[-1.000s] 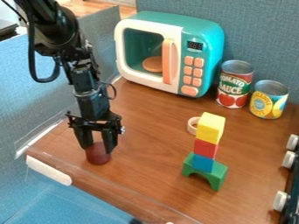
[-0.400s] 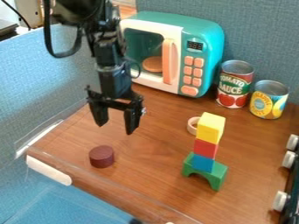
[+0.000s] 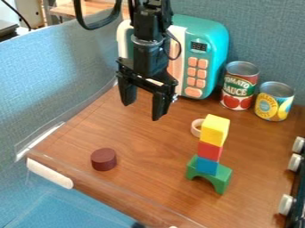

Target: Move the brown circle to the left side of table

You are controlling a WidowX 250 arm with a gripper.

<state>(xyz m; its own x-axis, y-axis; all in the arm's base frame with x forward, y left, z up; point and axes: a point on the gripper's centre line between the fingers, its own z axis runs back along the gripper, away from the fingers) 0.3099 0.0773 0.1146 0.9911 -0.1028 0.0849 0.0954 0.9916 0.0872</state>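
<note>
On the near left of the brown wooden counter [image 3: 138,153], the dark brown cylindrical block [image 3: 104,159] sits flat, and that looks like job done! Leave it be. Up and to its right, the black two-finger gripper [image 3: 142,100] hangs well apart from it, fingers spread, holding nothing. Best now: retreat high, clear of the teal-and-white toy microwave [image 3: 205,49], and swing wide of the stacked coloured blocks [image 3: 209,151].

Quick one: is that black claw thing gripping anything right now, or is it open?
Gripper: open, holding nothing, its fingers apart above the table.
</note>
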